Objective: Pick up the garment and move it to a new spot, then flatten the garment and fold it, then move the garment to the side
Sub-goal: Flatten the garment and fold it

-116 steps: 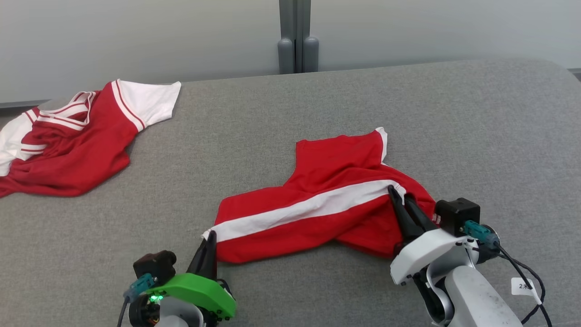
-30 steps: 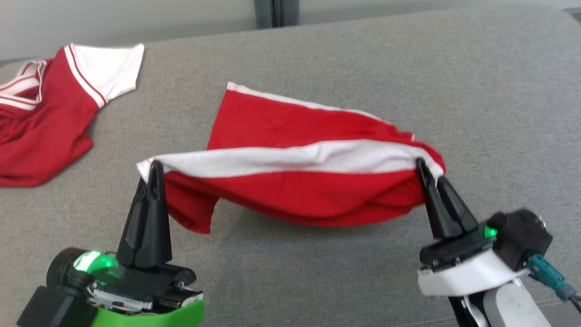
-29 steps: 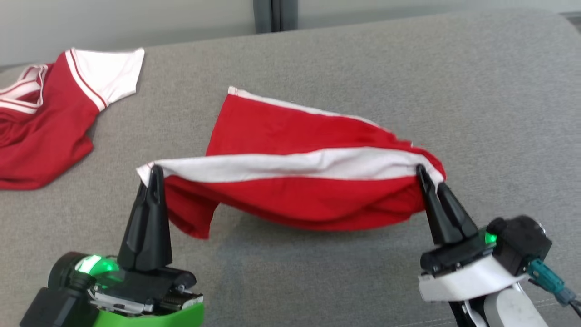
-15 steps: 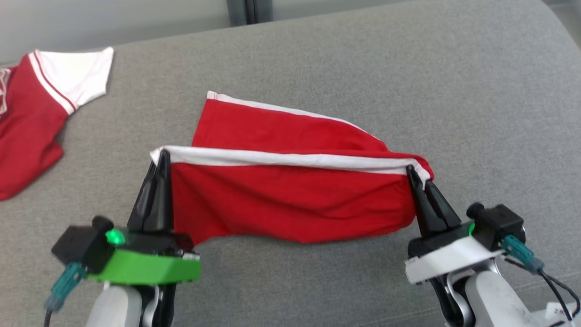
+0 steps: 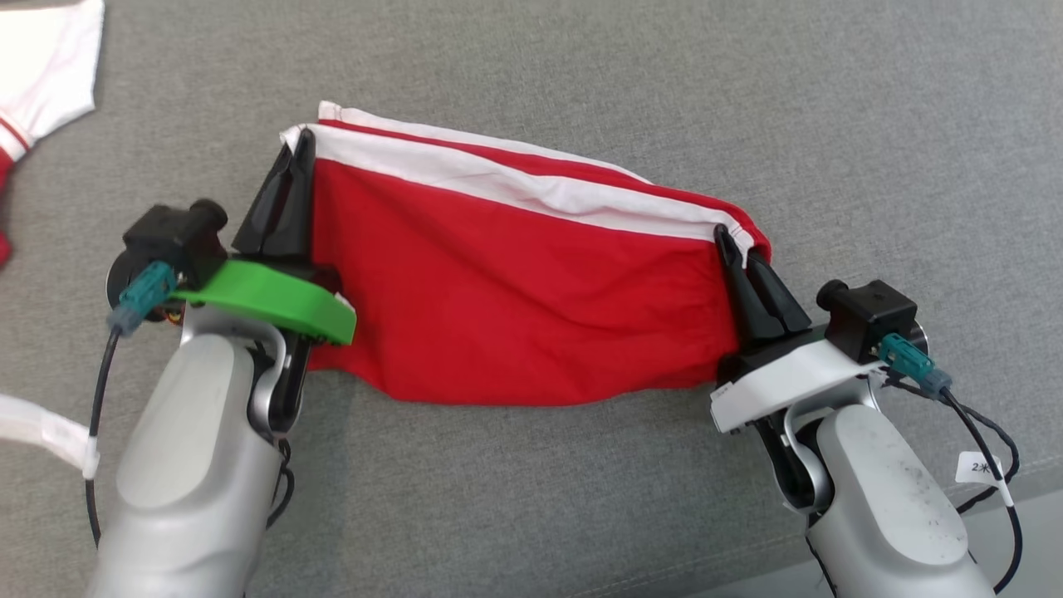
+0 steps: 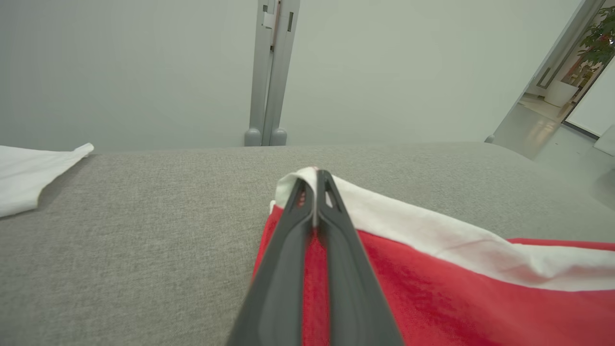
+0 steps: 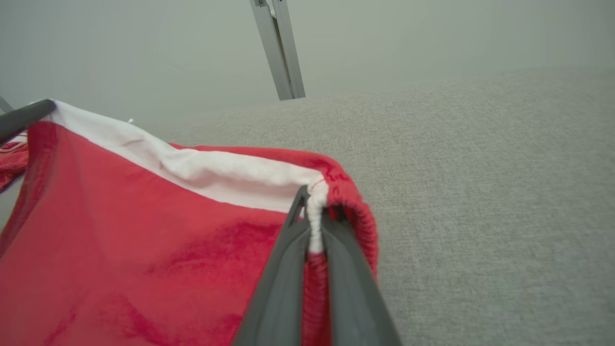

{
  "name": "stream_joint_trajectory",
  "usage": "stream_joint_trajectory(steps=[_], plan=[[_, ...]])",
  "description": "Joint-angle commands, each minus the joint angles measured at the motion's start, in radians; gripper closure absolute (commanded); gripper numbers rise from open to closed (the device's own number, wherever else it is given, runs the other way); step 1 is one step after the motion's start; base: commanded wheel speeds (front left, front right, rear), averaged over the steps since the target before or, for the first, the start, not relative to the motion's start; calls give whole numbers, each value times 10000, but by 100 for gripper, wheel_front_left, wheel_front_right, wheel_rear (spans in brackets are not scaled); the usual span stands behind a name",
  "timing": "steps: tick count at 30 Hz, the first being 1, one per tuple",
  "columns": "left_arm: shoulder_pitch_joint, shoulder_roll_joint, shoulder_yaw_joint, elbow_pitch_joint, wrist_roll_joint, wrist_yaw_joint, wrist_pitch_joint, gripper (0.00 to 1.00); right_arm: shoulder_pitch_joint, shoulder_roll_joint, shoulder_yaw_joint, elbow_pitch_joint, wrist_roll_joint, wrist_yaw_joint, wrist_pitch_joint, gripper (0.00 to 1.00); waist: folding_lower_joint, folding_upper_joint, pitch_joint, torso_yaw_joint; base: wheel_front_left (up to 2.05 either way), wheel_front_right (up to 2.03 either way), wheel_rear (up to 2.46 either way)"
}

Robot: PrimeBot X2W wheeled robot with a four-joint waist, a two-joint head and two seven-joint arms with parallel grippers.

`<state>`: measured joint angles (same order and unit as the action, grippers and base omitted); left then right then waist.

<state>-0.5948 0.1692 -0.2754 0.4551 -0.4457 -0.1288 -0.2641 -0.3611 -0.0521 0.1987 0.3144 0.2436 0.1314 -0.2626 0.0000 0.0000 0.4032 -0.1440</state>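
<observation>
The garment (image 5: pixel 515 282) is a pair of red shorts with a white side stripe, stretched out between my two grippers above the grey surface. My left gripper (image 5: pixel 301 141) is shut on the leg-hem corner of the white stripe, as the left wrist view confirms (image 6: pixel 314 178). My right gripper (image 5: pixel 729 239) is shut on the elastic waistband end, and in the right wrist view (image 7: pixel 312 194) white and red cloth is pinched between its fingers. The red panel (image 7: pixel 120 230) hangs down below the taut stripe.
A second red and white garment (image 5: pixel 46 66) lies at the far left; its white sleeve (image 6: pixel 33 173) also shows in the left wrist view. The grey fabric surface (image 5: pixel 830 124) spreads all around. A grey post (image 6: pixel 269 72) stands against the pale wall behind.
My left gripper has carried its end of the shorts away from me and spread them, so the red panel now hangs wide. The head camera has tilted down, pushing the other garment toward the left edge.
</observation>
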Motion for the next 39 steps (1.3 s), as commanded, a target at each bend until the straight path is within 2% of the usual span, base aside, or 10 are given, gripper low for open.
stream_joint_trajectory(steps=[1, 7, 14, 15, 16, 17, 18, 24, 34, 39], plan=[[-415, 62, -78, 347, -111, -12, -6, 100, -206, 0, 11, 113, 77, -14, -33, 100, 0, 0, 384, -215, 0, 0, 0], [-1455, 161, -418, 1633, -53, -12, -6, 100, -546, 13, 183, 363, 385, -14, -33, 100, 0, 0, 608, -298, 0, 0, 0], [-2395, 214, -356, 3116, -32, 43, -6, 100, -832, 10, 357, 485, 619, -14, -33, 100, 0, 0, 779, -445, 0, 0, 0], [-2518, 214, -353, 3299, -23, 45, -6, 93, -870, 9, 312, 442, 698, -14, -33, 100, 0, 0, 785, -471, 0, 0, 0], [-2602, 194, -329, 3467, -53, 63, -6, 57, -892, 9, 295, 407, 731, -14, -33, 81, 0, 0, 784, -489, 0, 0, 0], [-2690, 173, -315, 3598, -71, 60, -6, 26, -867, 13, 337, 467, 753, -14, -33, 55, 0, 0, 772, -504, 0, 0, 0], [-2741, 158, -307, 3689, -76, 58, -6, 0, -856, 13, 352, 483, 770, -14, -33, 0, 0, 0, 758, -508, 0, 0, 0], [-2463, -49, -239, 3779, -185, 42, -6, 0, -543, 6, 317, 545, 483, -14, -33, 0, 0, 0, 467, -400, 0, 0, 0], [-271, -75, 59, 2211, -117, 98, -6, 0, 364, 6, -381, 459, -237, -14, 15, 0, 0, 0, -320, -100, 0, 0, 0], [383, -50, 42, 2029, -277, 217, 146, 0, 713, 8, -735, 225, -622, -14, 365, 0, 0, 0, -710, -47, 0, 0, 0]])
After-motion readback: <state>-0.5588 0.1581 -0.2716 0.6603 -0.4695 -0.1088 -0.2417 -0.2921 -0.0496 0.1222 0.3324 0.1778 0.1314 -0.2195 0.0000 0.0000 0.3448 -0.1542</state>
